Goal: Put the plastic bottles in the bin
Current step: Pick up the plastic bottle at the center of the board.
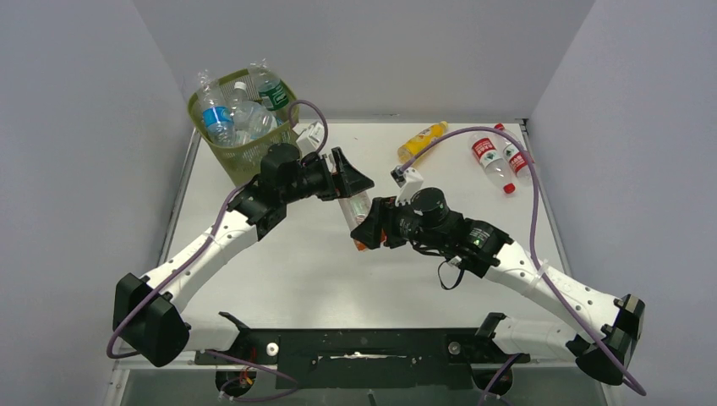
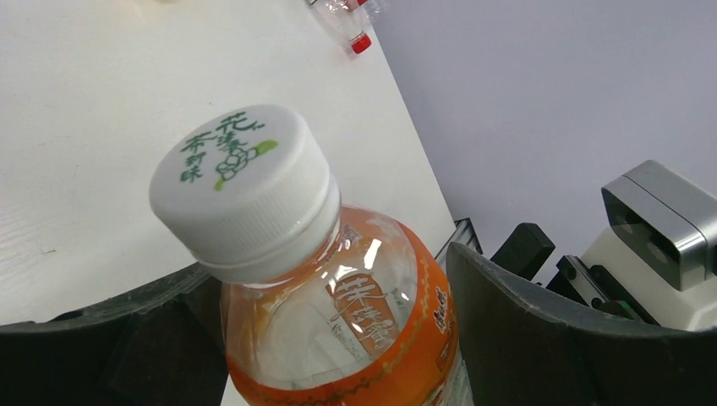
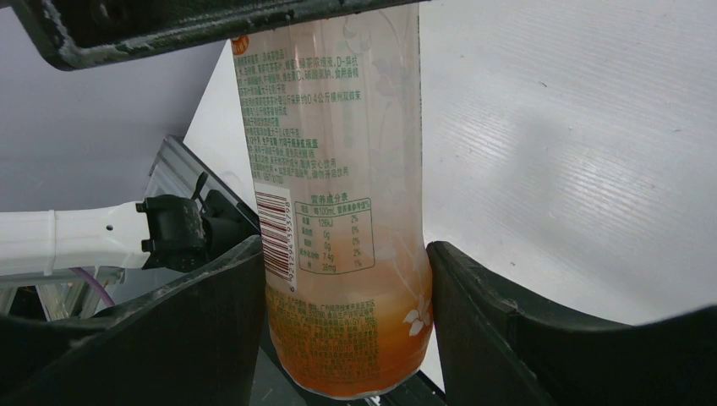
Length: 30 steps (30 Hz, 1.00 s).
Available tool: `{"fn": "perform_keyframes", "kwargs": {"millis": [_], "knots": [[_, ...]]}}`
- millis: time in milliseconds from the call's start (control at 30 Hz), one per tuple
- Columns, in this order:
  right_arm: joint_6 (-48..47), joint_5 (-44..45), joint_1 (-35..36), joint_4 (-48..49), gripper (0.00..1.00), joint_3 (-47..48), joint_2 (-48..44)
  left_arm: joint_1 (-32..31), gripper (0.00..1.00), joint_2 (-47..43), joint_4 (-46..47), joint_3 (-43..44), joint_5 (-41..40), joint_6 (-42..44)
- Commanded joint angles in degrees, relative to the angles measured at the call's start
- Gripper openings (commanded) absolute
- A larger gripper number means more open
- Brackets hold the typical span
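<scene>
My right pincer (image 3: 345,279) is clenched on the lower body of the orange-labelled bottle (image 1: 358,211), holding it in the air above the desk (image 1: 279,262), to the right of the bin (image 1: 245,156) and nearer the arm bases. My left pincer (image 2: 338,321) straddles the bottle's shoulder just under the white cap (image 2: 245,190), though I cannot tell whether those jaws are biting. For a clean handover, I judge the left should squeeze squarely below the cap before the right lets go, then drop the bottle into a gap among the bottles piled in the bin (image 1: 241,114).
</scene>
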Motion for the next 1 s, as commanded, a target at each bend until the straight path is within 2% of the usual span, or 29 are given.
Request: {"fn": "perform_keyframes", "kwargs": {"millis": [0,233,367,667,967], "knots": [[0.2,3.0,1.3,3.5,0.51,1.6,-1.0,-0.7,0.78,-0.6,-1.3,4.3,-1.8,2.3],[0.8,3.8,1.6,3.8,0.51,-0.2,-2.5,-1.5,0.62,-0.2,-2.7,5.2,-2.2,2.5],[0.9,4.1,1.8,4.2,0.51,-1.2,-3.3,-2.1,0.46,0.1,-3.2,5.5,-2.2,2.5],[0.6,3.7,1.8,4.7,0.51,-1.5,-3.4,-3.0,0.26,1.3,-5.2,7.6,-3.5,3.6],[-1.2,3.3,1.9,3.2,0.52,1.8,-1.2,-3.1,0.2,2.2,-9.5,11.3,-7.7,7.7]]}}
